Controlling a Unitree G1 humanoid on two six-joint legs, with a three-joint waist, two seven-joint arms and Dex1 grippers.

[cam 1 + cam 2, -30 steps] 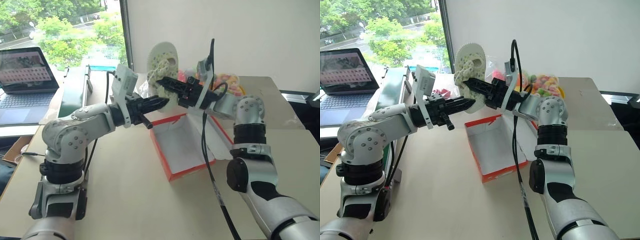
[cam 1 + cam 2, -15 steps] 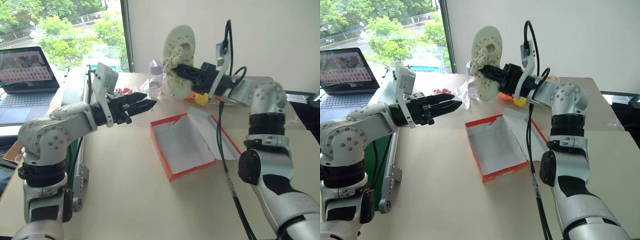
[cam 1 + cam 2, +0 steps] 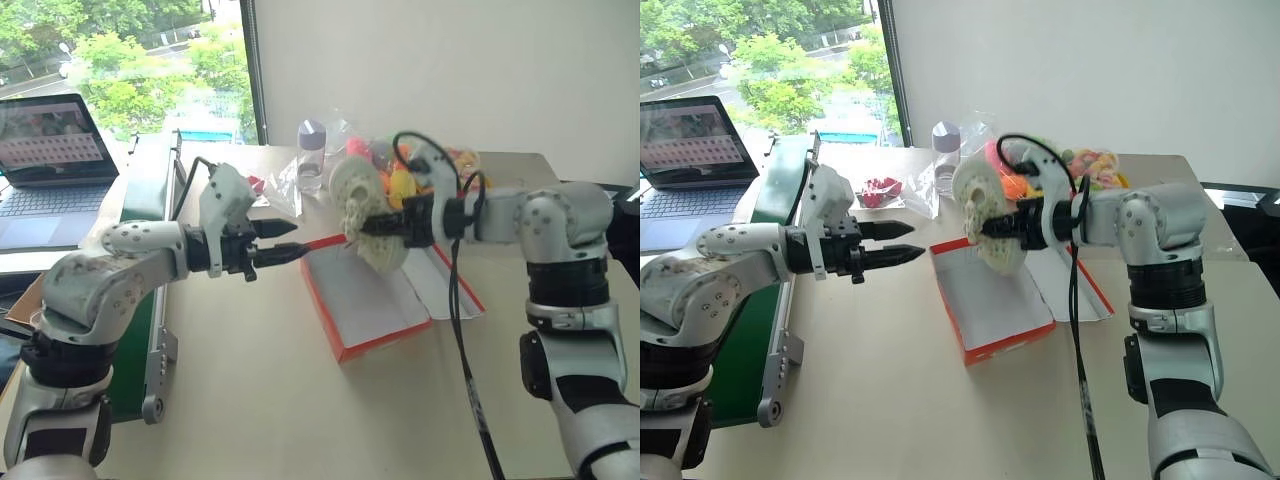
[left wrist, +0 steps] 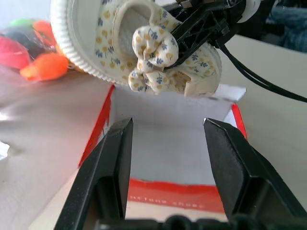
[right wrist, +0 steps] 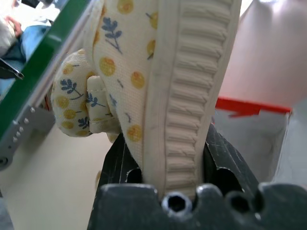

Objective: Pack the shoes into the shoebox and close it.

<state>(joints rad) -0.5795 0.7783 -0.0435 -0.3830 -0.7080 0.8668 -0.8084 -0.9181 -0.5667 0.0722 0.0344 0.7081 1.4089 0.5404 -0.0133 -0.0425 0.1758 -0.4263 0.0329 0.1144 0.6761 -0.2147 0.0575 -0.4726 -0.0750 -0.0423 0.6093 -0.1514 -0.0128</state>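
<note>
STEP: we lower the shoe (image 3: 372,222) sole-flat into the box | NEAR: shoebox (image 3: 330,300) lies open on the table, white inside bare, lid laid back | MID: our left gripper (image 3: 285,243) is spread, holding nothing | FAR: our right gripper (image 3: 374,228) pinches the shoe over the box's far end.

One shoe (image 3: 365,212) is up in the air; one shoebox (image 3: 362,296) lies open on the surface (image 3: 260,400). One clear bottle (image 3: 311,156), one laptop (image 3: 50,165), and perhaps two bags of colourful bits (image 3: 1092,163), hard to separate.
</note>
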